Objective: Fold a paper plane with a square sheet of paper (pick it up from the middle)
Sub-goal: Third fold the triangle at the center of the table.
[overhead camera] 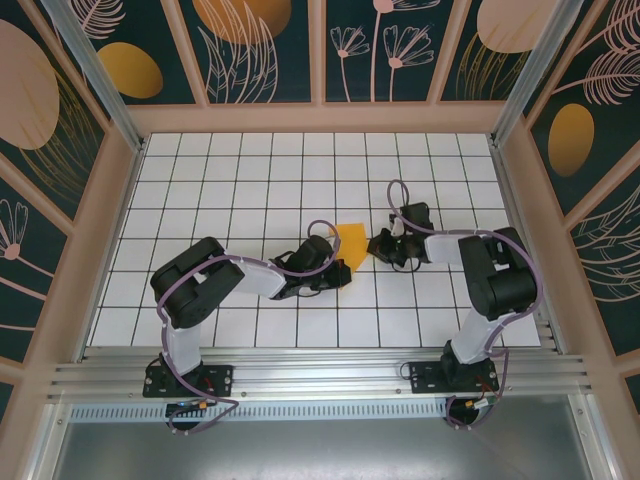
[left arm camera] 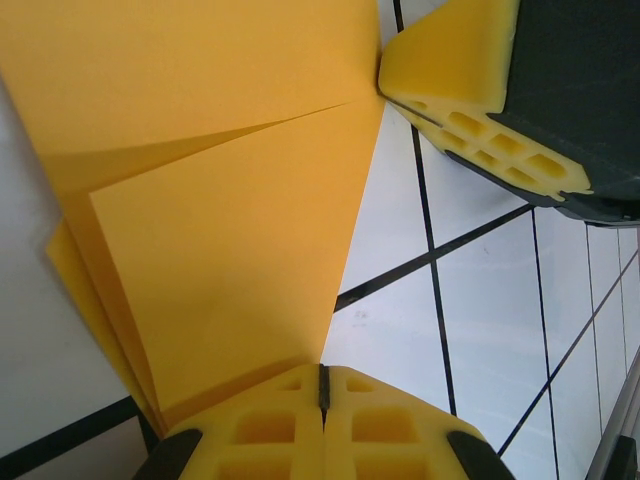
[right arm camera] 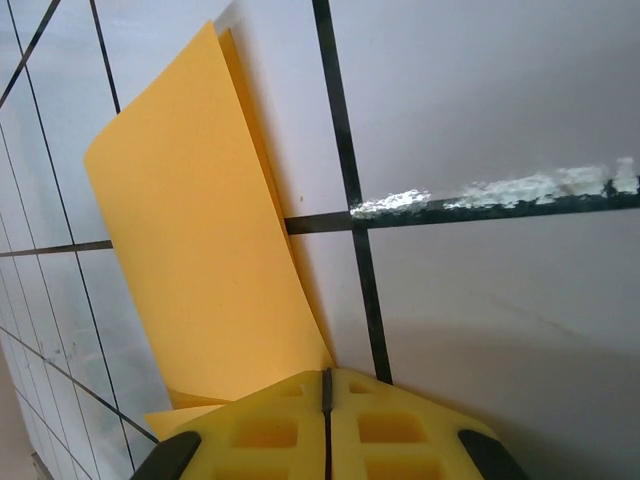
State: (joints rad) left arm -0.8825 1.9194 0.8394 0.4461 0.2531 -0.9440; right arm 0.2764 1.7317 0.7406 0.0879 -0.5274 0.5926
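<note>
One sheet of paper [overhead camera: 352,240], orange-yellow and already creased into overlapping layers, rests between two robot arms near the middle of a white grid-tiled table [overhead camera: 250,180]. It is lifted off the tiles on its edges rather than lying flat. There are two arms and two grippers, with no other loose object on the table.

Dark wall panels [overhead camera: 260,50] printed with orange ovals and pale plant outlines enclose the table on three sides. An aluminium rail [overhead camera: 320,385] carrying both arm bases runs along the near edge. Nothing stands between the arms and the paper. A white scuff [right arm camera: 480,190] marks one black grid line beside the right arm's working spot.

The left gripper [left arm camera: 322,385] has its yellow pads pressed together on the near edge of the paper, and a diagonal fold line and stacked layers fan out above it. The right gripper [right arm camera: 326,385] is likewise closed, pinching the opposite corner of the same sheet, whose face curves up and away over the tiles. Seen from overhead, the two grippers face each other across the paper, the left one low and to the left, the right one just to the right.
</note>
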